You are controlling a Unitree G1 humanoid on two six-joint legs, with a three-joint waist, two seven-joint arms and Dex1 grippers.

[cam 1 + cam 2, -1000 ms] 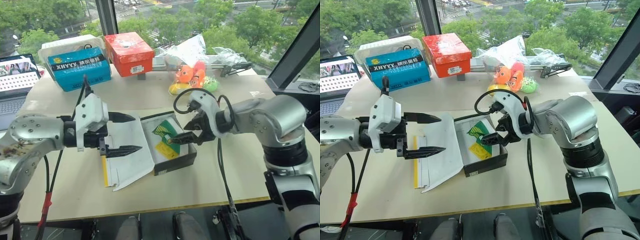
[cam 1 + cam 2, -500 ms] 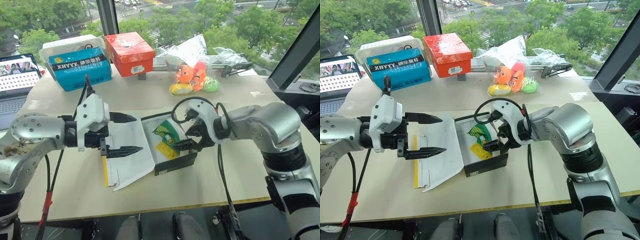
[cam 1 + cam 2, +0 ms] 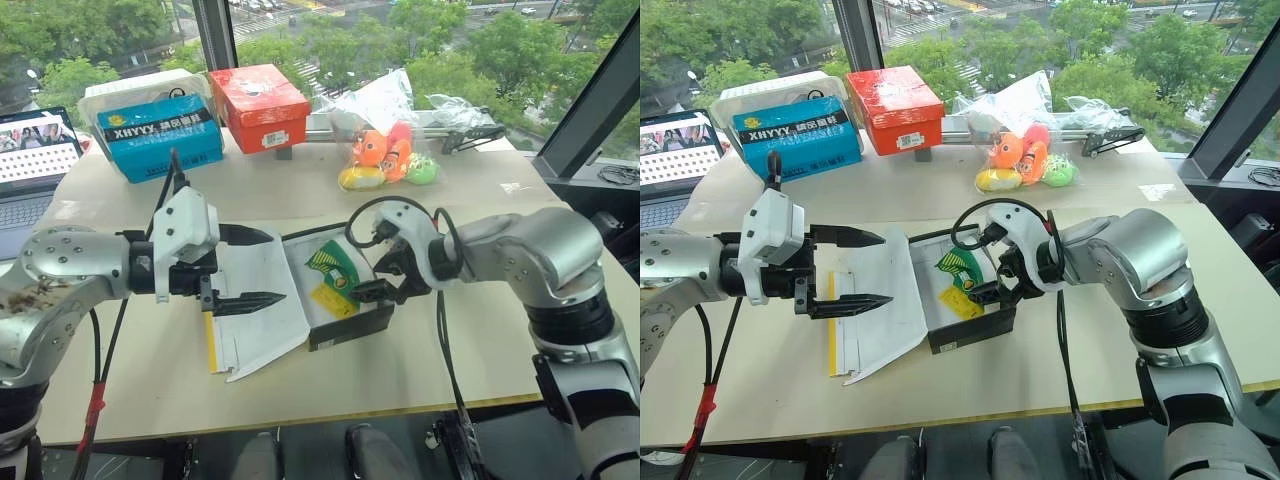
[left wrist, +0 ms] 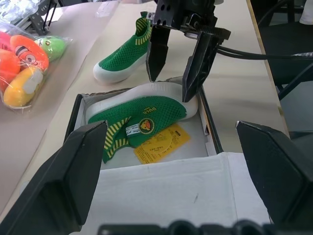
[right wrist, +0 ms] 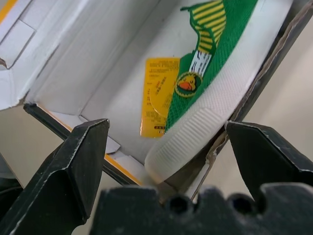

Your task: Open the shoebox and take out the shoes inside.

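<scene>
The shoebox [image 3: 335,295] lies open in the middle of the table [image 3: 420,370], its white lid flap [image 3: 255,305] folded out flat toward my left side. One green shoe [image 4: 142,117] lies inside on its side, white sole against the wall nearest my right arm, with a yellow tag [image 4: 161,144] beside it on the box floor. The other shoe [image 4: 124,61] already stands on the table just beyond the box, so I judge the job half done. My right gripper [image 3: 385,275] hangs over the box with its fingers spread wide, one on each side of the sole's edge and holding nothing. My left gripper [image 3: 250,268] hovers above the lid flap, also spread and empty. To do this step well I should lower the right fingers straight down so one goes between the sole and the box wall and the other lands on the knit upper — not on the tag. The gap by the wall looks tight, so I would ease in slowly, close on the shoe's middle and lift straight up — clear of the rim. If the box lifts too, my left gripper could press the flap down.
</scene>
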